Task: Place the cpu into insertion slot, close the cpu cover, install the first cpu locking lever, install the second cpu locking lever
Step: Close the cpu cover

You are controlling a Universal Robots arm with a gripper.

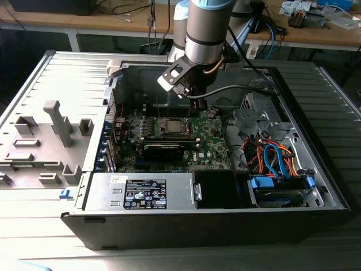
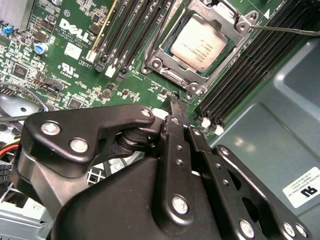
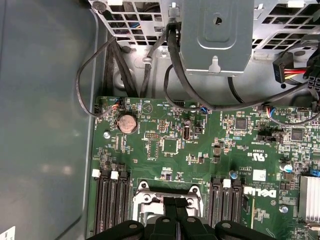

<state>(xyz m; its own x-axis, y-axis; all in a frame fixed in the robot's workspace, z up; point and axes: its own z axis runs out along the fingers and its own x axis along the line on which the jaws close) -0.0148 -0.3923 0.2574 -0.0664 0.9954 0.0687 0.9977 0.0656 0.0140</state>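
The cpu (image 2: 199, 44), a silvery square chip, lies flat in the insertion slot (image 2: 169, 75) on the green board (image 2: 75, 75). The cpu cover (image 2: 229, 24), a silvery frame, lies down around the chip. From the slot's corner a thin metal lever (image 2: 290, 31) sticks out over the memory slots. My gripper (image 2: 176, 102) is shut and holds nothing. It hovers just off the slot's edge, not touching it. In the first wrist view the fingertips (image 3: 170, 207) cover part of the slot (image 3: 145, 196). In the exterior view the gripper (image 1: 198, 107) hangs inside the case, just behind the slot (image 1: 172, 125).
Black memory slots (image 2: 240, 85) flank the socket. A long black card (image 1: 163, 149) lies in front of it. Coloured cables (image 1: 271, 158) and a drive (image 1: 279, 189) fill the case at the exterior view's right. A metal drive cage (image 3: 215, 35) and black cables (image 3: 175, 85) sit beyond the board.
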